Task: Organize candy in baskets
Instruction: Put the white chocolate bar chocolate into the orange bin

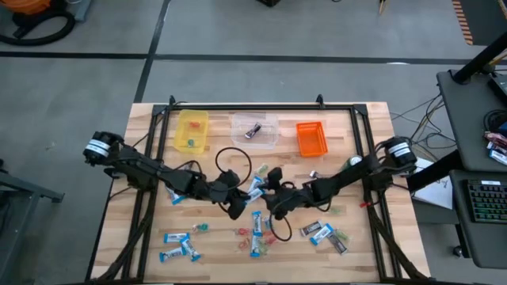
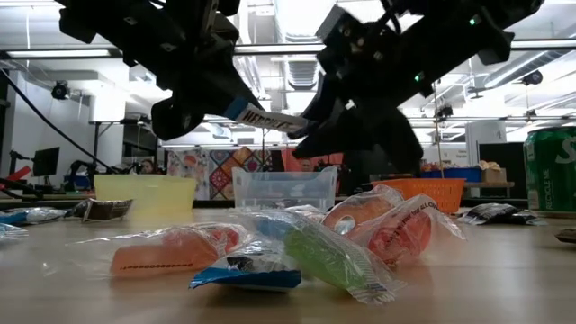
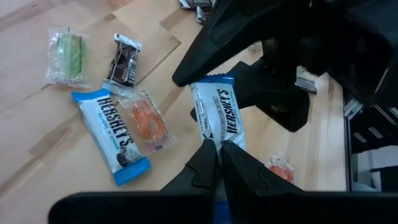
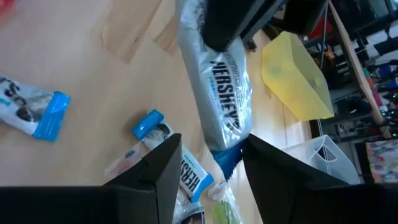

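Observation:
A blue-and-white candy bar (image 3: 219,109) hangs above the table's middle, with my left gripper (image 3: 220,149) shut on one end. My right gripper (image 4: 211,142) faces it from the right and is open. One finger stands on each side of the bar's free blue end (image 4: 227,158), and I see a gap on one side only. Several more candy pieces (image 1: 257,233) lie loose on the wood. The yellow basket (image 1: 191,131), clear basket (image 1: 254,129) and orange basket (image 1: 311,138) stand in a row at the far edge. My left gripper pinches the bar's short end (image 3: 217,134) between its two fingers. The fingers come slanting down from the table's left and lie along the bar. The bar is lifted clear of the table and sticks out about level toward my right gripper (image 2: 270,118).
Loose sweets (image 2: 297,247) lie under and in front of both grippers. Blue-and-white bars lie at the near left (image 1: 178,244) and near right (image 1: 325,233). A green can (image 2: 551,171) stands at the right in the low view. A black cable loop (image 1: 234,162) lies near the clear basket.

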Robot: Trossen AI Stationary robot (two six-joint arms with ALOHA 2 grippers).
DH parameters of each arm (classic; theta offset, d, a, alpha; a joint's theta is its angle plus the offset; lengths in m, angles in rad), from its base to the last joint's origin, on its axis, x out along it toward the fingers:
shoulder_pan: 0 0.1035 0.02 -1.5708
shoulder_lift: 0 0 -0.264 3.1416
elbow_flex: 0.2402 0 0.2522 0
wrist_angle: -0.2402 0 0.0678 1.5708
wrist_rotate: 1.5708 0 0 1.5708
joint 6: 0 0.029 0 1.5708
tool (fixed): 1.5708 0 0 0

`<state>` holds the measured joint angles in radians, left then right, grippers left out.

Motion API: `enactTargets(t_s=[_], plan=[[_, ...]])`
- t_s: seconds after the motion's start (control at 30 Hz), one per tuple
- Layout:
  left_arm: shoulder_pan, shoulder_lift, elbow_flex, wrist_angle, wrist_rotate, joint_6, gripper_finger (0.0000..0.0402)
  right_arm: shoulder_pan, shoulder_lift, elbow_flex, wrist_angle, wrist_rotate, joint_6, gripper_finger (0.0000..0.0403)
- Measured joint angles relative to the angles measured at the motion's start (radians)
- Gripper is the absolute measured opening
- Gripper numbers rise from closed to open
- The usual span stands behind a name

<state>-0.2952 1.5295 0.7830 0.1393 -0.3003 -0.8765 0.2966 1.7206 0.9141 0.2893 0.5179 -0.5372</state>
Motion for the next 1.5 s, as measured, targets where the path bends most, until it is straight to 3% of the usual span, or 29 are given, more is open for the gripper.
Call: enactTargets(t_s=[0.77,1.23,1.5], plan=[[0.002,0.035,0.000,0.000,-0.012,-0.044,0.0000,0.000,0.011,0.014,0.008,0.004,-0.084,0.0017],[0.005,0.023,0.000,-0.015,-0.038,-0.028,0.0072,0.000,0.006,0.014,0.001,-0.006,-0.095,0.0008],[0.005,-0.083,0.000,-0.236,-0.035,-0.010,0.0100,-0.029,-0.067,0.014,-0.134,0.043,0.044,0.0008]])
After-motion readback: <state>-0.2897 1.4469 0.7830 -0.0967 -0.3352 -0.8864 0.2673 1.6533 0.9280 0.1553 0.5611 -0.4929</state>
